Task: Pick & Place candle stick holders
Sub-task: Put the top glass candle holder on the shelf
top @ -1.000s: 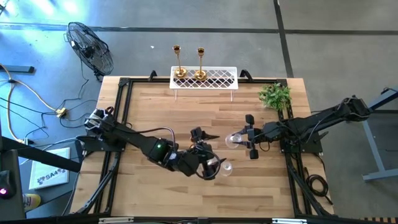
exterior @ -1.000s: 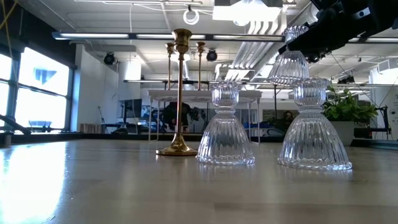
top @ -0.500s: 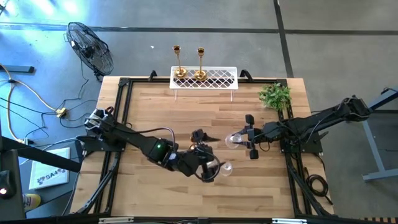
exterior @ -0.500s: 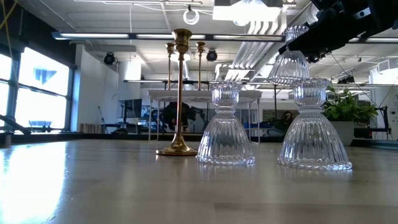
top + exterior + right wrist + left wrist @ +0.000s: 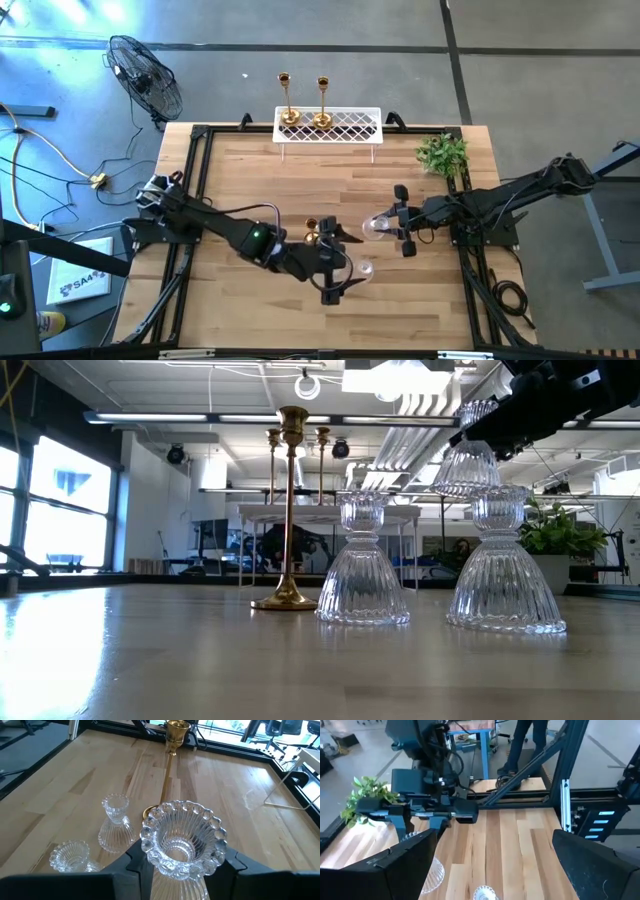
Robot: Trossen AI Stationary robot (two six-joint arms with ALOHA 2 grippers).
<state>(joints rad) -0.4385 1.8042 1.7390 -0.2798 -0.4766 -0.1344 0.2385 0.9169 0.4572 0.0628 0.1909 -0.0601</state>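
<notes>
My right gripper (image 5: 384,229) is shut on a clear glass holder (image 5: 182,840), held above the table right of centre; it also shows in the low view (image 5: 465,465). A gold holder (image 5: 320,234) and two glass holders (image 5: 362,565) (image 5: 505,565) stand on their round bases on the table. My left gripper (image 5: 495,870) is open, high over the table; one glass holder's top (image 5: 485,893) shows between its fingers, untouched. Two more gold holders (image 5: 288,112) (image 5: 322,115) stand on the white rack (image 5: 352,127). My right gripper pinches the glass holder between its two fingers (image 5: 135,865), on opposite sides just below the beaded top cup (image 5: 150,852). The fingers come from the table's right side, slanting down. The holder stands upright in the hold, its flared base (image 5: 463,480) lifted clear of the table.
A small green plant (image 5: 443,153) stands at the back right. The white rack stands at the middle of the far edge. A black frame (image 5: 200,180) runs along the table's sides. Bare wood lies at the left and along the near edge.
My left gripper has drawn a little toward the table's near edge, staying open, and the gold holder on the table now shows in the high view. The right gripper and its glass holder have kept still.
</notes>
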